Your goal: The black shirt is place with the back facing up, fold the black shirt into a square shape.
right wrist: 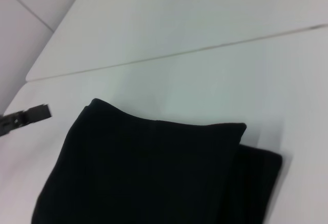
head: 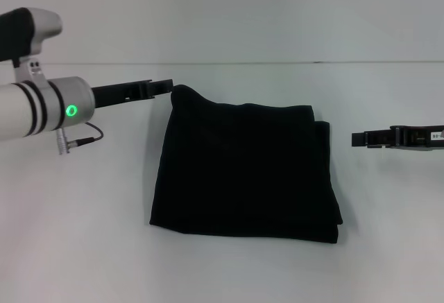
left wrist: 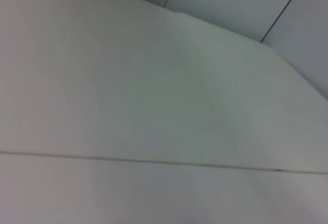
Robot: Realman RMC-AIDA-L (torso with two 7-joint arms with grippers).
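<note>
While the black shirt (head: 246, 171) lies folded square, both grippers flank its edges.

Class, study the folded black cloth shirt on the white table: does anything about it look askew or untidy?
Slightly. The folded black cloth shirt is roughly square, but its far left corner peaks up beside the left gripper, and an under-layer juts out along the right edge. The right gripper sits apart from it.

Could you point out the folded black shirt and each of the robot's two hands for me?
black shirt (head: 243, 171): head view, middle of the folded cloth.
left hand (head: 166, 84): head view, fingertips beside the shirt's far left corner.
right hand (head: 357, 139): head view, fingertips off the shirt's right edge, apart from it.
</note>
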